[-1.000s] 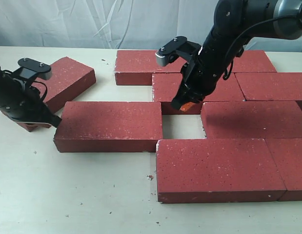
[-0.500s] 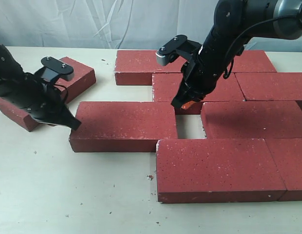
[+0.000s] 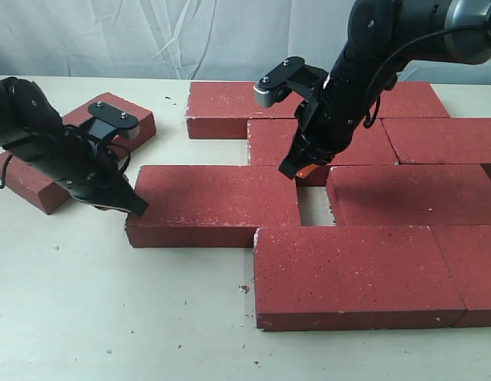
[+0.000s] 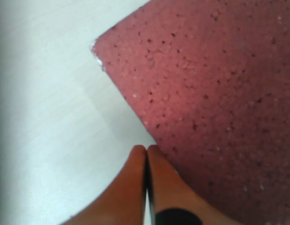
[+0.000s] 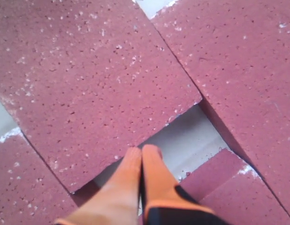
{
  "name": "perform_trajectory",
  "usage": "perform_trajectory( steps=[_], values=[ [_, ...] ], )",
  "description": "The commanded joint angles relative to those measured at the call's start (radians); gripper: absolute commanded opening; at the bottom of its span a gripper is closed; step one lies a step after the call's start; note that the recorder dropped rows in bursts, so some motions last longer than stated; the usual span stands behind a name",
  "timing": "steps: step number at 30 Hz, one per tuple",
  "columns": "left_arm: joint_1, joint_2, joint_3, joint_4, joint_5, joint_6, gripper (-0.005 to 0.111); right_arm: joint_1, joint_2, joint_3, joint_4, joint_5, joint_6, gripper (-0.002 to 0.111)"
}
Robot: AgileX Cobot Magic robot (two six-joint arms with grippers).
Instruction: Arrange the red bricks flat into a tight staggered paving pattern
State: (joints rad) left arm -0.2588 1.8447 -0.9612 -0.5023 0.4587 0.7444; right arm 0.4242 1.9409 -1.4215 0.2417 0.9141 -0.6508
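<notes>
Touching the left end of a dark-red, speckled rectangular paving brick (image 3: pixel 217 197) lying flat on the pale table (image 3: pixel 70 302), the left gripper (image 3: pixel 132 206) has its orange fingers (image 4: pixel 130 187) pinched together, empty. A small gap separates that brick from its right-hand neighbour (image 3: pixel 404 194). The right gripper (image 3: pixel 299 170), likewise pinched together and empty, hangs at that gap, above the bricks, touching none.

Most red bricks (image 3: pixel 356 274) lie flat in staggered rows, speckled, small gap mid-pattern; stray brick (image 3: pixel 31 184) angled, apart at left.
</notes>
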Motion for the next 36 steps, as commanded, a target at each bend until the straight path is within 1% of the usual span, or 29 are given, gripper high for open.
perform_trajectory(
  steps=[1,6,10,13,19,24,28,32,36],
  values=[
    [-0.003,-0.001,-0.007,-0.029,0.009,0.0,0.0,-0.006,-0.01,0.002,-0.009,-0.005,-0.003,-0.001],
    [-0.028,-0.001,-0.007,-0.029,0.01,0.002,0.0,-0.006,-0.01,0.002,-0.009,-0.005,-0.003,-0.001],
    [-0.068,-0.001,-0.007,-0.029,-0.037,0.004,0.0,-0.006,-0.01,0.002,-0.009,-0.005,0.0,-0.001],
    [-0.09,-0.001,-0.007,-0.033,-0.042,0.004,0.0,-0.006,-0.01,0.002,-0.009,-0.005,0.0,-0.001],
    [-0.103,0.003,-0.007,-0.044,-0.053,0.004,0.0,-0.006,-0.01,0.002,-0.009,-0.005,0.0,-0.001],
    [-0.106,0.053,-0.03,-0.052,-0.056,0.004,0.0,-0.006,-0.01,0.002,-0.009,-0.005,-0.003,-0.001],
    [-0.134,0.087,-0.06,-0.046,-0.024,0.004,0.0,-0.006,-0.01,0.002,-0.009,-0.005,-0.003,-0.001],
    [-0.171,0.089,-0.067,-0.043,-0.031,0.004,0.0,-0.006,-0.01,0.002,-0.009,-0.005,0.0,-0.001],
    [-0.183,0.089,-0.067,-0.043,-0.041,0.004,0.0,-0.006,-0.01,0.002,-0.009,-0.005,-0.002,-0.001]
  ],
)
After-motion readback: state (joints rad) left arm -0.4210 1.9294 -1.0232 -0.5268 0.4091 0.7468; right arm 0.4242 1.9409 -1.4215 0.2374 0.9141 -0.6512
